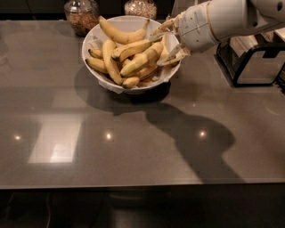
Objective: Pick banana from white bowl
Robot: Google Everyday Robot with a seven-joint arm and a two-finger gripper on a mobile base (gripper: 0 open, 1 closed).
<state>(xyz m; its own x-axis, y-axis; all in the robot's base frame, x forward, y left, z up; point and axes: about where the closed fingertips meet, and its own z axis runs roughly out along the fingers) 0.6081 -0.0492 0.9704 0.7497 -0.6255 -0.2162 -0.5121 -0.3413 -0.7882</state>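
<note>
The white bowl (94,39) stands at the back middle of the grey table, with a white liner at its rim. It holds several yellow bananas (133,48), piled and pointing different ways. My gripper (167,42) comes in from the right on a white arm and sits over the bowl's right rim. Its two pale fingers (161,27) are spread apart, one above and one below the ends of the right-hand bananas. Nothing is held between them.
Two glass jars of grain stand behind the bowl, one at the left (81,16) and one in the middle (140,8). A black wire rack (249,62) stands at the right edge of the table (133,147).
</note>
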